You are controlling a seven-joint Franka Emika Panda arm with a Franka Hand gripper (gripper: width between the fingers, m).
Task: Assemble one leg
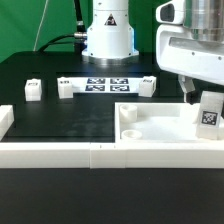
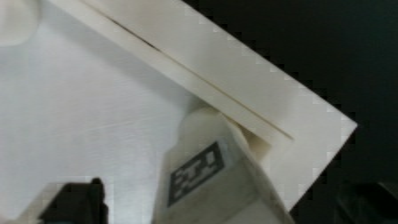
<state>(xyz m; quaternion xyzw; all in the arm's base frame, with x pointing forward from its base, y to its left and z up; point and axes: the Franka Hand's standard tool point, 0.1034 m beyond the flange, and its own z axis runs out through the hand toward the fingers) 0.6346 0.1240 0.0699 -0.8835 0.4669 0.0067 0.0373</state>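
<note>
The leg [image 1: 210,114], a small white block with a black-and-white tag, stands at the right-hand corner of the large flat white panel [image 1: 150,125] in the exterior view. My gripper [image 1: 204,98] hangs right above it, its fingers down either side of the leg's top. In the wrist view the leg [image 2: 210,165] sits close to the panel's edge [image 2: 214,80]. One dark finger [image 2: 75,200] stands apart from the leg, with white panel showing in the gap. The other finger merges with the black table. The gripper [image 2: 214,208] looks open.
Three more white legs [image 1: 33,89] [image 1: 67,87] [image 1: 147,84] stand along the back of the black table, around the marker board [image 1: 105,83]. A white rail [image 1: 60,152] runs along the front and turns up at the exterior view's left [image 1: 5,120]. The robot base [image 1: 108,35] is behind.
</note>
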